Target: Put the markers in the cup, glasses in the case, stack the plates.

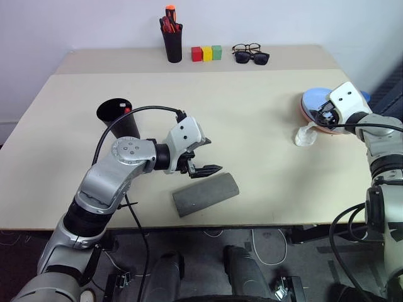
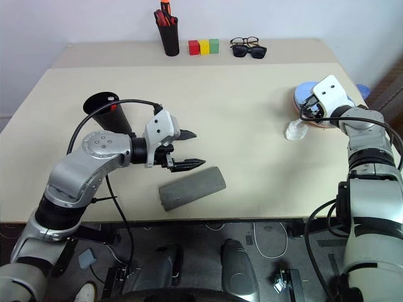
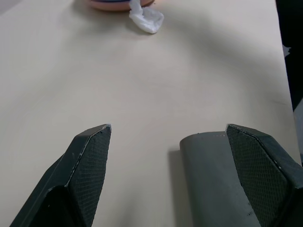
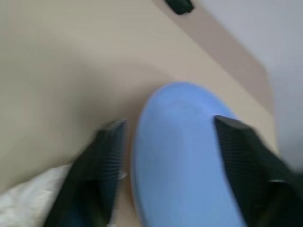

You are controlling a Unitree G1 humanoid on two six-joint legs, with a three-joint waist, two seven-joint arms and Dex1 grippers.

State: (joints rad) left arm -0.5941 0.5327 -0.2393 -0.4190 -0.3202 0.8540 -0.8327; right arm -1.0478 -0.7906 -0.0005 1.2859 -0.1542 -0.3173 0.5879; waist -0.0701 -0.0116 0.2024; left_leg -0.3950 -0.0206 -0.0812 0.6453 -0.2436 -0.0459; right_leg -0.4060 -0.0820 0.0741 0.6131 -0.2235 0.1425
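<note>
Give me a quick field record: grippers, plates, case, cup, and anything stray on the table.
left gripper: open, hovering above the closed grey case
right gripper: open, over the blue plate
plates: blue stacked on pink plate, right side of the table
cup: left side, red marker inside
stray: crumpled white tissue beside the plates

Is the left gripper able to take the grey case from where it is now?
Probably yes. The left gripper is open and hangs just above the grey case, with nothing between them.
</note>
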